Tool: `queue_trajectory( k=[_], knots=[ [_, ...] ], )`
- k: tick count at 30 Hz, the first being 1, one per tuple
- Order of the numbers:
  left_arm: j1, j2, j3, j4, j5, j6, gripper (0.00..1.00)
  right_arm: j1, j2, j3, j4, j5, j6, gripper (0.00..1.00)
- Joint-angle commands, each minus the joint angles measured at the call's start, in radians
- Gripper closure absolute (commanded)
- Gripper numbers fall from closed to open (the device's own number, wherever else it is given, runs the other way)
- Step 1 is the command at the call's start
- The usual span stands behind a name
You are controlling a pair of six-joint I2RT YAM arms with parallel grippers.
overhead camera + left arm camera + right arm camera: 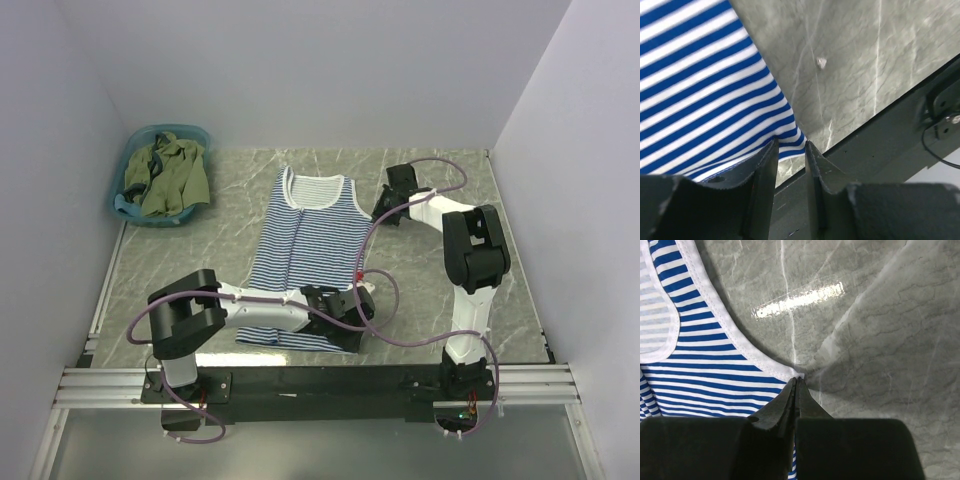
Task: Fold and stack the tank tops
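My right fingers (785, 407) are clenched on the striped tank top (305, 240) at its armhole corner. My left fingers (765, 170), released around the hem corner, should close deeper before I lift.

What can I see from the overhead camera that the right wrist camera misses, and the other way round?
Only the overhead view shows the left arm and right arm, the striped tank top spread flat, and the teal basin holding an olive tank top. Only the right wrist view shows the right fingers pinched shut on the top's white-trimmed edge. Both show the striped top and the marble table.
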Motion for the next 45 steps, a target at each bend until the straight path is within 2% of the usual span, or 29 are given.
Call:
queue_trajectory(
  k=[1,6,10,13,14,16,17,24,31,38,45],
  knots=[
    [-0.027,0.009,0.051,-0.041,-0.048,-0.001,0.66,-0.012,-0.050,-0.007,-0.016,0.023,-0.023,1.00],
    [-0.047,0.032,0.056,-0.067,-0.060,0.005,0.61,-0.014,-0.061,-0.004,-0.019,0.029,-0.029,1.00],
    [-0.056,0.053,0.077,-0.096,-0.083,0.010,0.64,-0.023,-0.078,-0.013,-0.022,0.047,-0.038,1.00],
    [-0.059,0.063,0.092,-0.115,-0.099,0.023,0.76,-0.043,-0.101,-0.044,-0.013,0.047,-0.038,1.00],
    [-0.059,0.064,0.097,-0.118,-0.103,0.027,0.85,-0.049,-0.116,-0.053,-0.010,0.044,-0.038,1.00],
    [-0.059,0.059,0.103,-0.119,-0.099,0.039,0.92,-0.068,-0.130,-0.080,-0.002,0.044,-0.041,1.00],
    [-0.061,0.046,0.102,-0.115,-0.093,0.040,0.99,-0.074,-0.148,-0.088,-0.002,0.046,-0.044,1.00],
    [-0.058,-0.114,0.010,0.038,-0.013,0.076,0.99,-0.094,-0.240,-0.143,-0.042,0.109,-0.078,1.00],
    [-0.003,-0.229,-0.116,0.143,0.022,0.010,1.00,-0.081,-0.272,-0.117,-0.083,0.126,-0.094,1.00],
    [0.082,-0.380,-0.260,0.187,0.007,-0.084,1.00,-0.016,-0.202,0.020,-0.141,0.153,-0.092,1.00],
    [0.138,-0.506,-0.375,0.110,-0.059,-0.173,1.00,0.061,-0.073,0.189,-0.193,0.170,-0.078,1.00]
  ],
)
